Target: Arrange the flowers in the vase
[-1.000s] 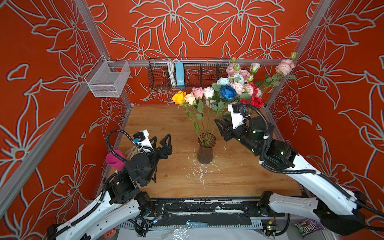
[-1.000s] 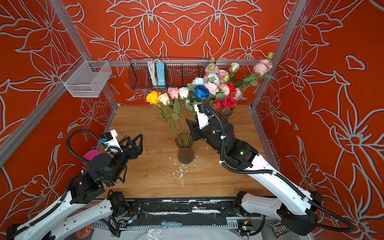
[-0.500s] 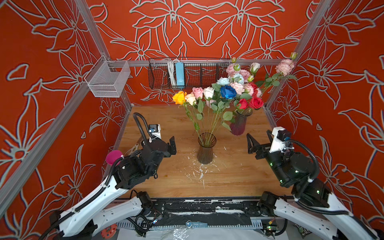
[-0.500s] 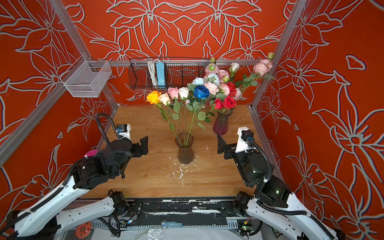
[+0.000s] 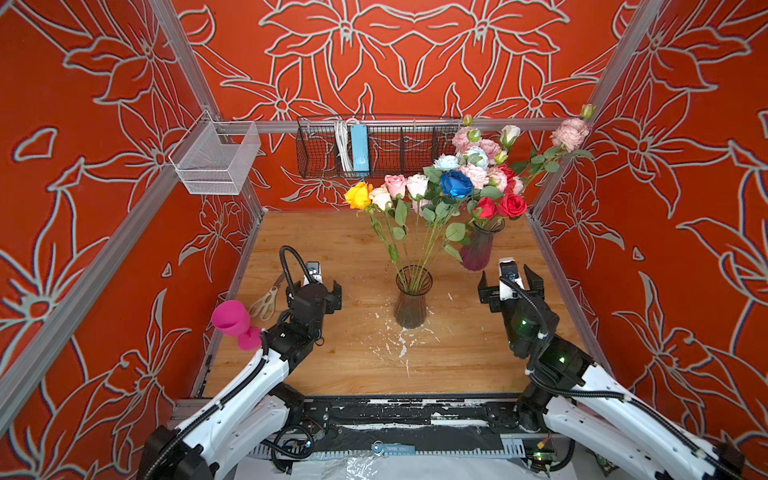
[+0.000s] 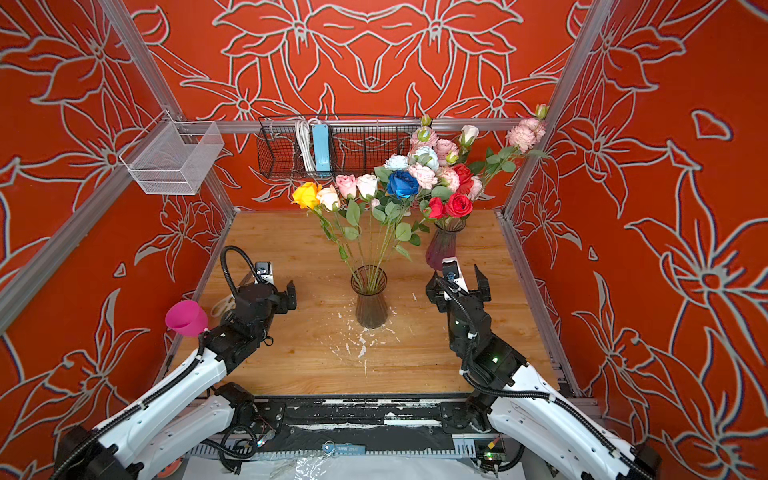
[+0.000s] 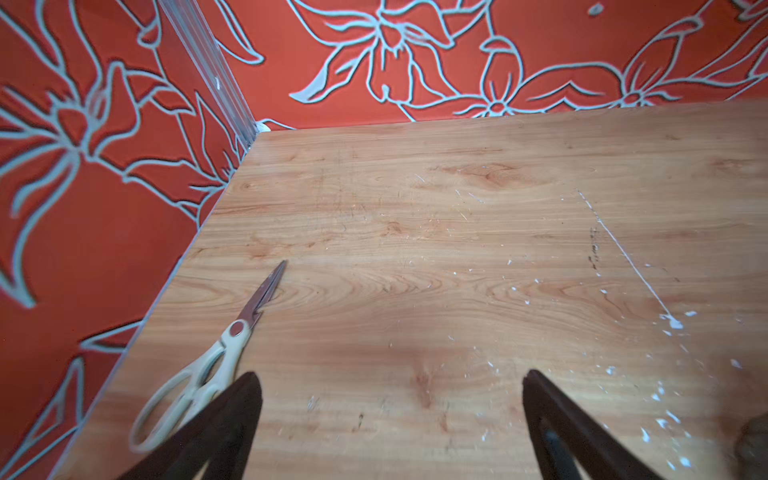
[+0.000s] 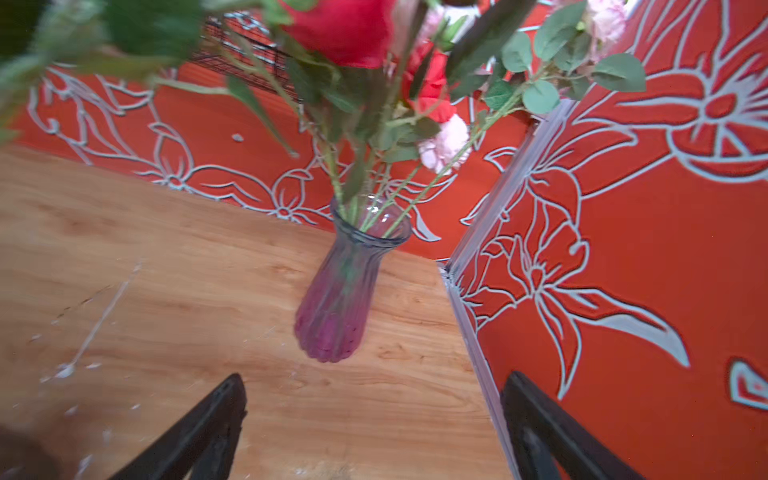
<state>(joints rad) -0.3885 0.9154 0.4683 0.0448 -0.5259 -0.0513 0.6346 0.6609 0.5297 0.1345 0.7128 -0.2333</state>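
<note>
Scissors [image 5: 264,300]: partly behind the left arm [image 5: 270,365] in both top views; handles partly under the left gripper [image 7: 390,373] in the left wrist view.
Pink cup [image 5: 230,318]: foot partly covered by the left arm.
Purple vase [image 6: 440,247]: base behind the right arm's camera [image 6: 451,268] in a top view.
Red rose [image 8: 345,29]: blurred, cut off at the edge (right wrist view).
Dark smudge [image 7: 754,442]: blurred in a corner; cannot tell what it is.

The wooden table [image 5: 353,249] bears a clear vase [image 5: 410,307], purple vase [image 5: 477,249] and scissors [image 5: 265,302].
</note>
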